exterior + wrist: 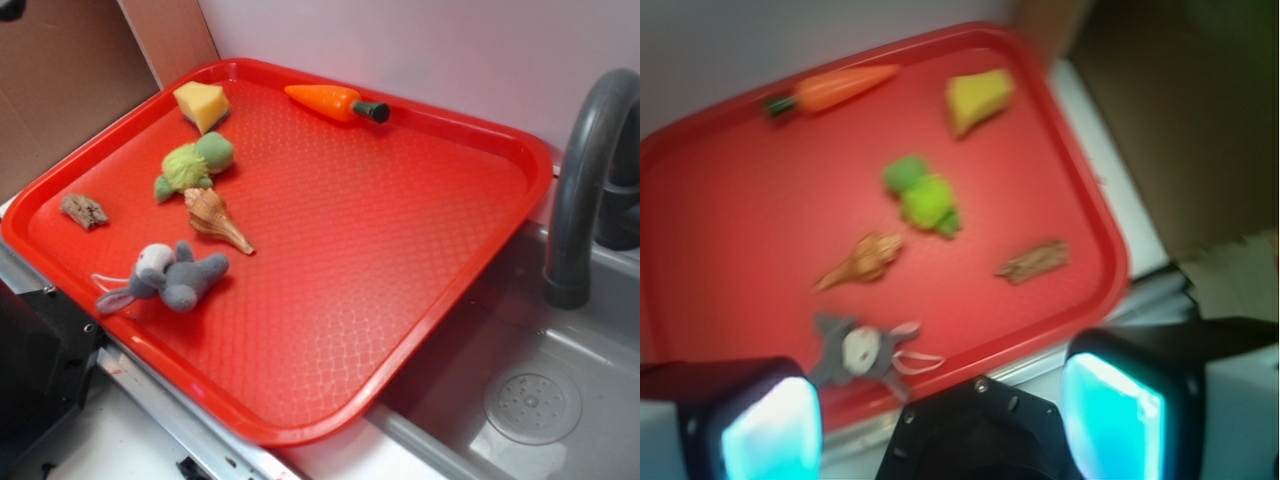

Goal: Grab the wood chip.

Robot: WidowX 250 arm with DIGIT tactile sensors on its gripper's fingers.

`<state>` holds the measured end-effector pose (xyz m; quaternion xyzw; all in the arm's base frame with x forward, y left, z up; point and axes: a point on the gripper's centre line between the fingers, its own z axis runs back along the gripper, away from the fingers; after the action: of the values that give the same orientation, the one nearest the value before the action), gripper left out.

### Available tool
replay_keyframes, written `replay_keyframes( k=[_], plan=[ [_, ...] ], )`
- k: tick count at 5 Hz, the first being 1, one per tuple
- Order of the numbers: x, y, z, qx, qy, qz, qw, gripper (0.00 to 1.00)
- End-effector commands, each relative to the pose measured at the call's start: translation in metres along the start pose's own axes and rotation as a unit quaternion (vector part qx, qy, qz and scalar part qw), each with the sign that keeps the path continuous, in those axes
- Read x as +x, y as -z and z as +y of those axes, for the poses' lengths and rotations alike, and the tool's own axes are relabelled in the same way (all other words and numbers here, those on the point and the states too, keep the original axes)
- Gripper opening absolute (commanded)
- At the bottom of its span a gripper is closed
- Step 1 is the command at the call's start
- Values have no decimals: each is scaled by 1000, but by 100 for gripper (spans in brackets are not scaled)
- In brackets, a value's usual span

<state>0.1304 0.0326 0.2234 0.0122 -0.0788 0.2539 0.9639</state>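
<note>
Wood chip (1033,262) is not gripped: the claw (940,420) hangs above the tray's near rim, jaws spread apart and empty. In the wrist view the chip lies at about one o'clock from the claw on the red tray (720,200), with the seashell (862,260) at its nine o'clock and the green plush (923,197) at its ten.

The exterior view looks down at an angle from above one corner of the red tray (300,420), near enough that the tray fills most of the frame, with a grey sink (560,400) at lower right. The wrist view looks down from high behind the end effector (940,420), whose fingers (770,425) fill the bottom edge. Both views share the whole tray, seen from roughly the same side.
</note>
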Motion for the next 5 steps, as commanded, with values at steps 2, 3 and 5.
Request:
replay_keyframes(
  k=[2, 3, 5],
  plan=[
    [34, 50, 55, 95, -310, -59, 944, 100],
    [46, 74, 54, 107, -348, -67, 929, 100],
    [32, 120, 66, 113, -362, -27, 925, 100]
  ],
)
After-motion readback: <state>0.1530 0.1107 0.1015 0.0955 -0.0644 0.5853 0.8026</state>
